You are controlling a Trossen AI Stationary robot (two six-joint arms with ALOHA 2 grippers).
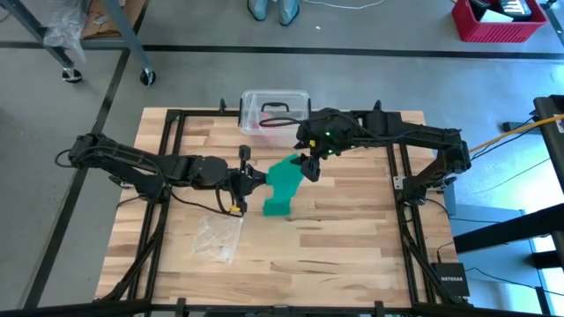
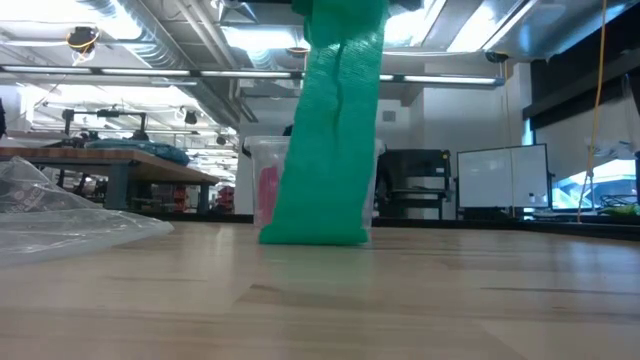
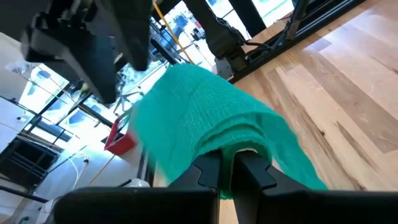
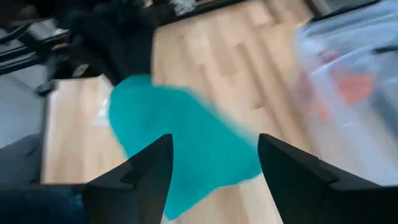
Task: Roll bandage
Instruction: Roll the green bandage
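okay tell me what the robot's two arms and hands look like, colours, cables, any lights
Both arms are dark, jointed and slim, with black cables trailing along them. The left hand and right hand each end in two black, angular fingers. A small green light glows on the right arm's wrist.

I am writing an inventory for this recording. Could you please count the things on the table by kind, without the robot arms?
Green bandage: 1
Clear plastic box: 1
Clear plastic wrapper: 1
Total: 3
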